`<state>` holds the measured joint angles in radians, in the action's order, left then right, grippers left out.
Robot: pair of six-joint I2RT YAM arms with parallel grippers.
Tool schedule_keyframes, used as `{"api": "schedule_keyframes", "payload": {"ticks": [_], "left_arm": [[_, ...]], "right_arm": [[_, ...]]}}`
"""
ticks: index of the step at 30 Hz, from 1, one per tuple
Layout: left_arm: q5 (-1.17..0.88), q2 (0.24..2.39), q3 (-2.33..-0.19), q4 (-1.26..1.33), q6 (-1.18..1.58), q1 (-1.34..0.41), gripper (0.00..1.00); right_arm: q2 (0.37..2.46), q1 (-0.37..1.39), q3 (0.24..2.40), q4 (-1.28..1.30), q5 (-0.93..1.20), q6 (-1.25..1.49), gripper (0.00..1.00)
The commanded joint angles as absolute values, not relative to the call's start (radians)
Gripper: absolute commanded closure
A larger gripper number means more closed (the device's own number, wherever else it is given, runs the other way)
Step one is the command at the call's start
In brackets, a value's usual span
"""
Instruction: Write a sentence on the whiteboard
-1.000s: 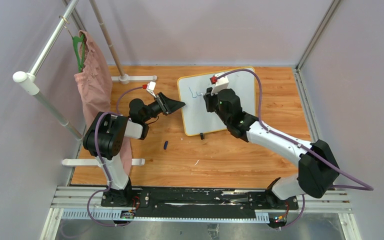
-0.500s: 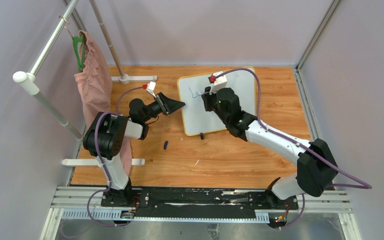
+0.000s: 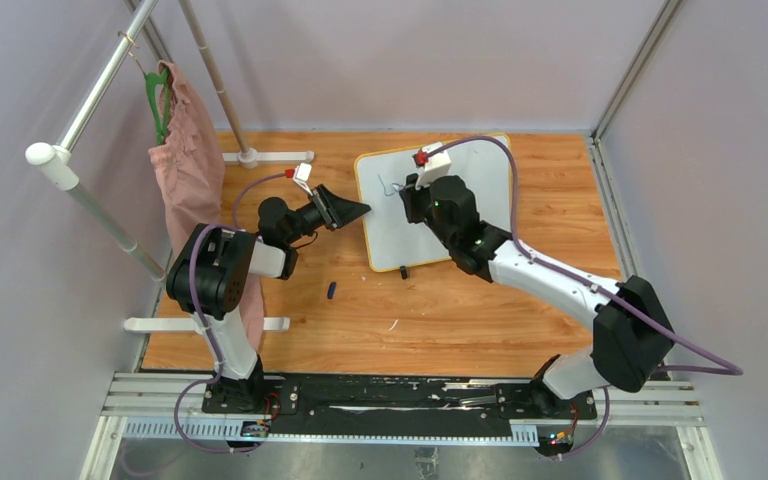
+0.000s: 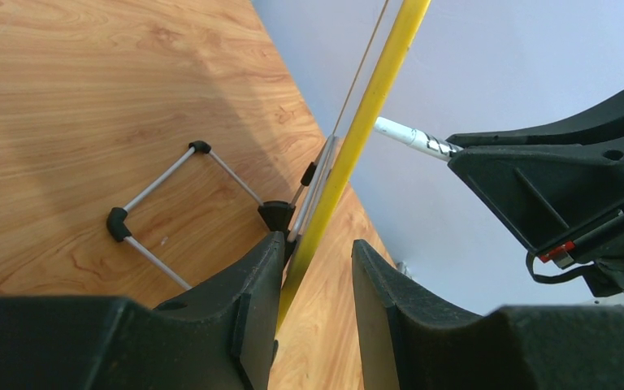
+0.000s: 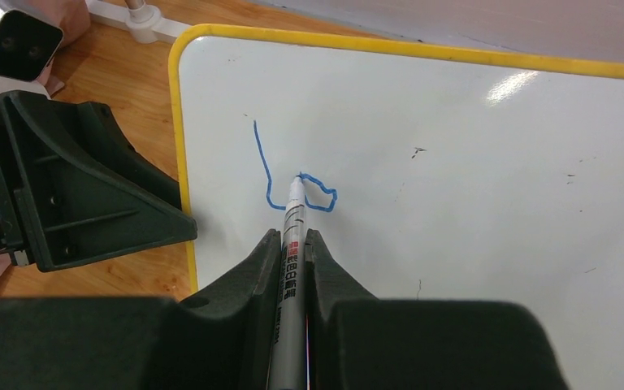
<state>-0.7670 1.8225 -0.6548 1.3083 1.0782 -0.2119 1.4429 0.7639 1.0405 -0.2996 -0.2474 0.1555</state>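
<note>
The whiteboard [image 3: 485,180], white with a yellow rim, lies tilted at the back middle of the table. My right gripper [image 3: 408,196] is shut on a silver marker [image 5: 291,244]. The marker's tip touches the board near its upper left corner. The sentence [image 5: 270,175] is only a blue "L" and an unclosed loop at the tip. My left gripper [image 3: 360,210] is at the board's left edge. In the left wrist view its jaws [image 4: 318,244] stand apart astride the yellow rim [image 4: 357,138]. The rim lies against the left finger [image 4: 248,292], with a gap to the right one.
A blue marker cap [image 3: 331,290] lies on the wood left of the board's black foot [image 3: 403,270]. A pink cloth [image 3: 188,170] hangs on a green hanger from a white rack at the left. The rack's base bars [image 3: 205,324] lie on the table. The board's wire stand [image 4: 158,183] shows behind it.
My right gripper has moved a little left and away with the marker, and the blue stroke has grown. The left arm has not moved.
</note>
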Motion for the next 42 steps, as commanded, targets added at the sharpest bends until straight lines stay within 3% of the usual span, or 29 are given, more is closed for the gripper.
{"api": "schedule_keyframes", "payload": {"ticks": [1,7,42], "left_arm": [[-0.784,1.821,-0.663,1.361,1.078,-0.216,0.59],[-0.784,1.820,-0.664,1.364,1.078,-0.216,0.59],[-0.788,1.818,-0.666,1.369,1.083,-0.216,0.59]], "right_arm": [[1.373,0.771,1.024,-0.330,-0.309,0.139,1.00],[1.315,0.738,0.990,-0.314,-0.328,0.141,1.00],[1.407,0.706,1.017,-0.304,-0.261,0.178,1.00]]}}
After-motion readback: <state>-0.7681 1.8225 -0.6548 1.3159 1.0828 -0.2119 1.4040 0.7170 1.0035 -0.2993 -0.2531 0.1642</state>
